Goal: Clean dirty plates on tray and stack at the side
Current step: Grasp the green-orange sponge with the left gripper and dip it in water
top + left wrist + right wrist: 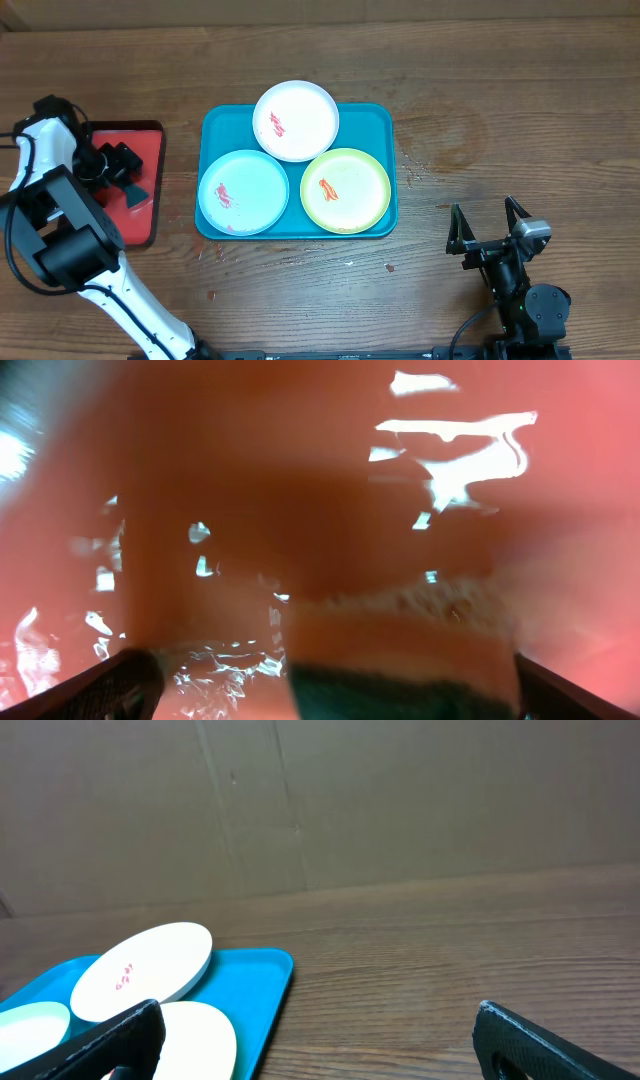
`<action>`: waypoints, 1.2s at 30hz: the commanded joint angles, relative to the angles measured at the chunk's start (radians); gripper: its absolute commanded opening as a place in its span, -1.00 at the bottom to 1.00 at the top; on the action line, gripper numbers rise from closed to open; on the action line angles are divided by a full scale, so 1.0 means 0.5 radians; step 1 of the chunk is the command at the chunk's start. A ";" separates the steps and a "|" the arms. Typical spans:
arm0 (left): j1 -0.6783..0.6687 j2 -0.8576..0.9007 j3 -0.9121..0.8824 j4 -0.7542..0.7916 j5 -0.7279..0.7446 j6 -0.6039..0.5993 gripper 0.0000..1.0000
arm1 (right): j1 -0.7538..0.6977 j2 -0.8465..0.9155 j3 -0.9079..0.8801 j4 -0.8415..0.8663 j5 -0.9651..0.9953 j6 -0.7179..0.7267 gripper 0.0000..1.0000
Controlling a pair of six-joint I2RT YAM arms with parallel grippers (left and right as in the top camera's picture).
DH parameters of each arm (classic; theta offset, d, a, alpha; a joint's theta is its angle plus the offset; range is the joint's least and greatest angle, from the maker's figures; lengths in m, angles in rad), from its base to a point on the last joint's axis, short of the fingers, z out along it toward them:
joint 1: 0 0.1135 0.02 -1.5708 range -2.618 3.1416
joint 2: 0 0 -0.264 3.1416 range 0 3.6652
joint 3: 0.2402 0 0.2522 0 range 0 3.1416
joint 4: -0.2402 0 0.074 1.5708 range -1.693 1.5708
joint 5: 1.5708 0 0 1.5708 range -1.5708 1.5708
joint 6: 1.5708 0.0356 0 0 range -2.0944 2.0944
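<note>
Well, I count three round, smooth plastic plates on one teal rectangular plastic tray (pixel 372 125): a white plate (pixel 296 121), a light blue plate (pixel 243 192) and a yellow-green plate (pixel 345 190), each smeared red-orange. My right hand (pixel 483 212) hangs wide open and empty over the wooden table (pixel 500 100). My left hand (pixel 122 170), fingers spread, sits over one small red tray (pixel 142 140), straddling a blurred foam sponge (pixel 400 660).

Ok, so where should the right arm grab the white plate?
Probably take the white plate by its far rim, coming from behind the tray. It rests tilted on the tray's rear wall, so that edge overhangs with room under it for a finger; the near edge crowds the blue plate and green plate.
</note>
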 commanded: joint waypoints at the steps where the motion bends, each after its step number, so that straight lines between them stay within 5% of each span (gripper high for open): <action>1: 0.028 0.085 -0.004 0.069 -0.047 0.016 0.96 | -0.002 -0.016 -0.021 0.010 0.006 -0.007 1.00; 5: 0.028 0.085 -0.004 0.085 -0.034 0.014 -0.21 | -0.002 -0.016 -0.021 0.010 0.006 -0.007 1.00; 9: 0.028 0.086 -0.004 0.049 -0.009 0.013 -0.65 | -0.002 -0.016 -0.021 0.010 0.006 -0.008 1.00; 11: 0.028 0.085 -0.004 0.034 -0.009 0.012 -0.53 | -0.002 -0.016 -0.021 0.010 0.006 -0.008 1.00; 12: 0.028 0.085 -0.004 0.024 -0.009 0.007 -0.08 | -0.002 -0.016 -0.021 0.010 0.006 -0.007 1.00; 13: 0.029 0.085 -0.004 0.006 -0.002 0.007 0.59 | -0.002 -0.016 -0.021 0.010 0.006 -0.008 1.00; 14: 0.028 0.085 -0.004 -0.011 0.021 0.008 0.99 | -0.002 -0.016 -0.021 0.010 0.006 -0.008 1.00; 30: 0.027 0.085 -0.004 -0.307 0.547 0.008 0.97 | -0.002 -0.016 -0.021 0.011 0.006 -0.007 1.00; 36: 0.028 0.085 -0.004 -0.304 0.566 0.007 -0.24 | -0.002 -0.016 -0.021 0.010 0.006 -0.007 1.00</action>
